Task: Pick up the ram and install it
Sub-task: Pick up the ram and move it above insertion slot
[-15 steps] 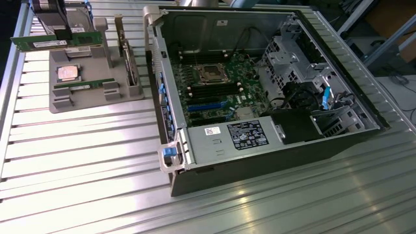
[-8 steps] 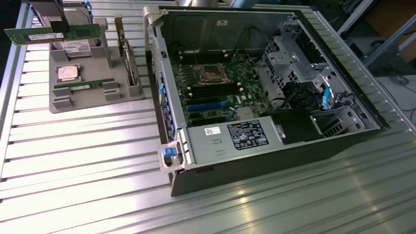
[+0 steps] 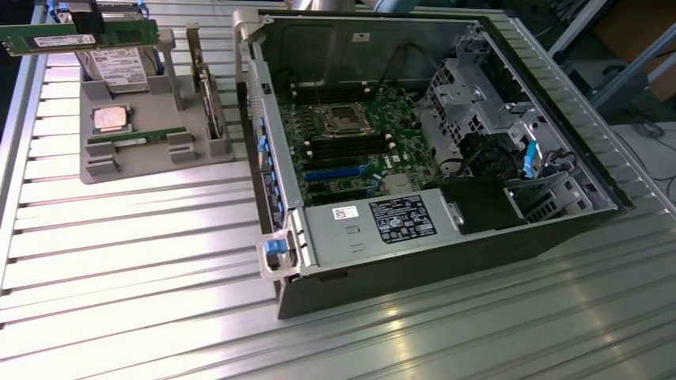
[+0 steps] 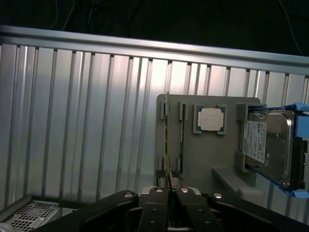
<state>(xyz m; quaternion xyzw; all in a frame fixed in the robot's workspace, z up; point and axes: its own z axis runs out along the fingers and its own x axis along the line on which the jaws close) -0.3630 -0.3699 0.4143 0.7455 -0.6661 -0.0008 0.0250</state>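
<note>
On the ribbed desk, the open case is lying nearest the front edge as the exterior view shows it. Its board is facing up and a power supply is sitting at its near end. Beyond it, toward the desk's far corner on the exterior view's left, a grey tray is sitting just beside the case. The tray is carrying a second stick standing on edge in its slot, a CPU lying flat behind that, and a card standing upright along the side nearest the case. A drive is resting at its far end. Over that far end the gripper is hanging, pinching the ram by its upper edge. The ram is hanging level in the air, clear of the tray and well apart from the board. In the wrist view the fingers are pressing on both faces of the ram, which is showing edge-on as a thin line.
</note>
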